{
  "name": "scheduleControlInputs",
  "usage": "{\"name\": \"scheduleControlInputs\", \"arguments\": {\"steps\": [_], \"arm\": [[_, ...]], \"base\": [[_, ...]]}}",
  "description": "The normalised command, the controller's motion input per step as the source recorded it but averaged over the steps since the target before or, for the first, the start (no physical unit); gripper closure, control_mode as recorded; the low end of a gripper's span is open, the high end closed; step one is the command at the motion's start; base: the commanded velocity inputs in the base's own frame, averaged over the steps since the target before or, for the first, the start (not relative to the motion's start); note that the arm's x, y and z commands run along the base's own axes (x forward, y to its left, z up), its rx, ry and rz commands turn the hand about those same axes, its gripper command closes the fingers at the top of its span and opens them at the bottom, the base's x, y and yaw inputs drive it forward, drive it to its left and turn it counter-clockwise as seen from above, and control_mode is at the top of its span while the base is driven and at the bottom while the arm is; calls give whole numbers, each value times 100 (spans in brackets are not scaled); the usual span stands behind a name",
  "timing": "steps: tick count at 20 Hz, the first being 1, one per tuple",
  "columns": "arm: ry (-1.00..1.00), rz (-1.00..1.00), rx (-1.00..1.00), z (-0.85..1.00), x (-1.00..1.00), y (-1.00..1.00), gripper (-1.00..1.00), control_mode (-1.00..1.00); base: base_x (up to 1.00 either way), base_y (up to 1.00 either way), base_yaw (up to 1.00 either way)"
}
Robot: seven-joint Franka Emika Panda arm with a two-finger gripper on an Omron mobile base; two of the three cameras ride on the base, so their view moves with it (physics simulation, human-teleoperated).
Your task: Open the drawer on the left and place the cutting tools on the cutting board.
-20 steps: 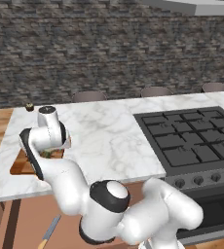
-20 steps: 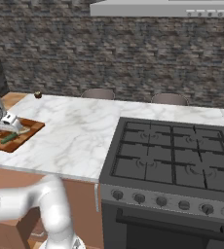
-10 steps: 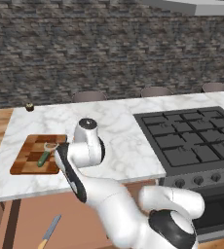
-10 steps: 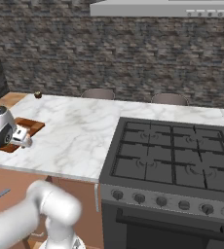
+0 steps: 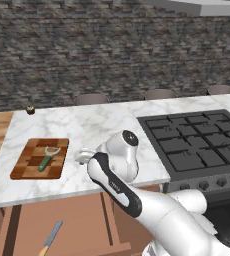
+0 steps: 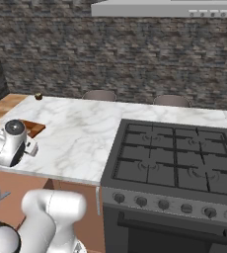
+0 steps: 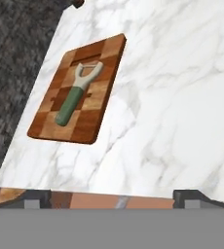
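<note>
Peeler (image 5: 48, 158) already lies on the cutting board (image 5: 29, 165), left end of the marble surface (image 5: 102, 130). Knife (image 5: 51, 238) lies flat in the open drawer (image 5: 77, 220) below. My gripper (image 7: 112, 198) hangs over the surface edge just right of the board; its tips sit far apart with nothing between them, so jaws apart, empty. Next I'd swing down into the drawer, line the jaws across the knife handle, go low. The surface overhang above the drawer crowds the descent. Stove (image 5: 192, 145) to the right, small dark object (image 5: 31, 110) by the back edge, both well clear.
</note>
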Motion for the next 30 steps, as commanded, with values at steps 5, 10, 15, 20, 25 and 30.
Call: {"name": "scheduleControlInputs", "arguments": {"steps": [5,10,15,20,25,30], "arm": [[3,0,16,94,-24,49,-100,-100],[30,0,5,49,-16,43,-100,-100],[8,0,0,-16,-3,1,-100,-100],[14,0,-2,-58,-42,1,-100,-100],[11,0,-1,-57,-59,11,-100,-100],[12,0,-1,-39,-48,20,-100,-100]], "base": [[0,0,0],[0,0,0],[0,0,0],[0,0,0],[0,0,0],[0,0,0]]}}
